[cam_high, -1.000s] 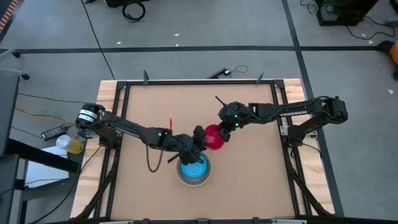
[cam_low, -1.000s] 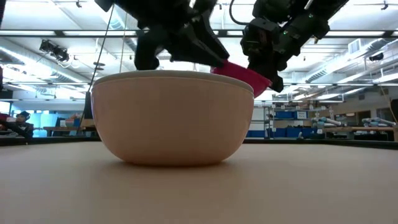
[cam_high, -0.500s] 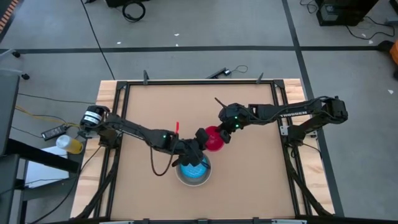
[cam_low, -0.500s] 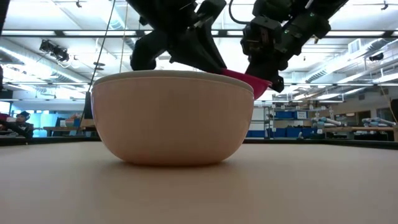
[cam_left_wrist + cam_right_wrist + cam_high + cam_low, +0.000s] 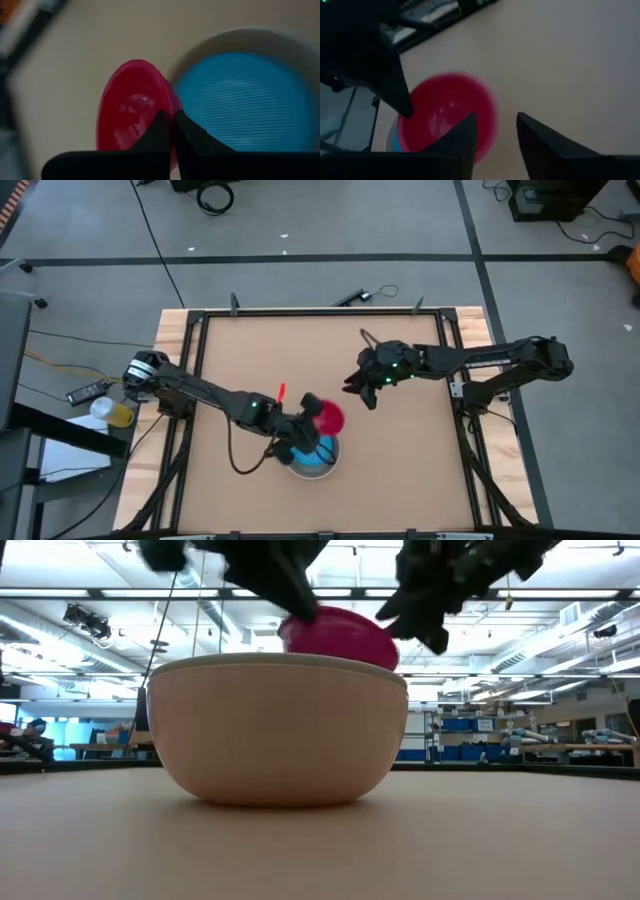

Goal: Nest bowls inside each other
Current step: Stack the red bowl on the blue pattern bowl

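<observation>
A small magenta-red bowl (image 5: 328,417) hangs tilted just above the far right rim of the bowl stack (image 5: 312,458), with my left gripper (image 5: 311,423) shut on it. The stack's innermost bowl is bright blue (image 5: 240,100). Its outermost bowl is the large peach one (image 5: 280,730), which rests on its base near the table's front edge. The red bowl (image 5: 340,635) shows above the peach rim. My right gripper (image 5: 495,127) stands open, to the right of the red bowl (image 5: 445,110) and a little farther back. It is clear of the bowl, with nothing between its fingers. My left gripper pinches the red bowl's rim (image 5: 169,102), one finger (image 5: 159,127) inside the bowl and the other (image 5: 189,134) outside. The fingers come from the table's left, slanting down. The bowl is lifted clear and tilted on edge above the stack.
The tan tabletop (image 5: 400,470) lies bare around the stack, inside a wooden and black frame (image 5: 190,380). My right arm (image 5: 470,360) reaches in from the right edge. Beyond the table the low view shows shelves and room lights.
My right gripper has opened, let go of the red bowl, and drawn back up toward the table's right. My left gripper has shut on the bowl's rim. It has carried the bowl up and toward the near edge, over the stack, where the bowl has tipped.
</observation>
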{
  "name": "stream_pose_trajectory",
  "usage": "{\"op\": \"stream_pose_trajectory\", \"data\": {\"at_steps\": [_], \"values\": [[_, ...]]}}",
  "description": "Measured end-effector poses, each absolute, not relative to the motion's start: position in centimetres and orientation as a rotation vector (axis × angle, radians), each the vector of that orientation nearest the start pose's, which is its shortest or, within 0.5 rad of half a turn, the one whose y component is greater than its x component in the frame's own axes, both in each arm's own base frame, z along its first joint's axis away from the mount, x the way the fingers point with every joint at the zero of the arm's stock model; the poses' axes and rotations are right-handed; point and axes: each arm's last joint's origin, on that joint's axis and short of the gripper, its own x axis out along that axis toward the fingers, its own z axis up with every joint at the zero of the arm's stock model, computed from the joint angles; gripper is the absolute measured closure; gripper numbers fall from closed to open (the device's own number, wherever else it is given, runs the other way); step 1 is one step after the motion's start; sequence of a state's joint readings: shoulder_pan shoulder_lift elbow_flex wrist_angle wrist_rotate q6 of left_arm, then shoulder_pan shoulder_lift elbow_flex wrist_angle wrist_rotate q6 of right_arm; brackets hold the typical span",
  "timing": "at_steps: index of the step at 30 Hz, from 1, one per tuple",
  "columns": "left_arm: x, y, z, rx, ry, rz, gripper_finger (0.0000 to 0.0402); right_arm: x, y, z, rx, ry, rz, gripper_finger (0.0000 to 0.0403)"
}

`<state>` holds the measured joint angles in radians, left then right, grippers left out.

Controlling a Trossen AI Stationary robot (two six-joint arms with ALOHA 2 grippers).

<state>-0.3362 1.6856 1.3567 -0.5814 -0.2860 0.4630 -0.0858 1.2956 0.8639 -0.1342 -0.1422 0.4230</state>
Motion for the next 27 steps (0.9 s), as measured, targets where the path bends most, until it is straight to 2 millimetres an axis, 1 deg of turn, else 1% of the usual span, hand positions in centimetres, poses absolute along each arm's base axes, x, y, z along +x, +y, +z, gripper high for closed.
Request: {"op": "stream_pose_trajectory", "data": {"at_steps": [3,6,9,11,13,16,22,25,27], "values": [[32.9,-12.8,26.9,0.608,0.883,-0.308,0.0396,26.7,-1.6,27.0,0.434,0.526,-0.098,0.0234],[32.0,-15.0,26.3,0.568,0.876,-0.342,0.0397,25.7,-1.1,27.8,0.397,0.509,-0.141,0.0222],[31.3,-16.6,26.1,0.543,0.871,-0.354,0.0397,25.1,-0.9,28.2,0.372,0.509,-0.187,0.0216],[31.1,-17.2,26.1,0.519,0.866,-0.344,0.0397,24.9,-0.8,28.2,0.365,0.514,-0.205,0.0216],[31.2,-17.5,25.9,0.478,0.864,-0.326,0.0391,24.9,-0.7,28.2,0.363,0.516,-0.203,0.0216],[31.8,-17.2,25.3,0.38,0.891,-0.265,0.0369,25.0,-0.5,28.0,0.362,0.524,-0.199,0.0215],[32.6,-16.8,23.0,0.307,1.0,-0.222,0.0297,25.0,-0.6,27.4,0.357,0.57,-0.217,0.0215],[32.7,-16.5,23.0,0.292,1.013,-0.233,0.0262,24.8,-0.7,27.3,0.348,0.585,-0.258,0.0215],[32.6,-16.1,23.6,0.285,0.996,-0.229,0.0241,24.6,-0.7,27.3,0.342,0.591,-0.285,0.0215]]}}
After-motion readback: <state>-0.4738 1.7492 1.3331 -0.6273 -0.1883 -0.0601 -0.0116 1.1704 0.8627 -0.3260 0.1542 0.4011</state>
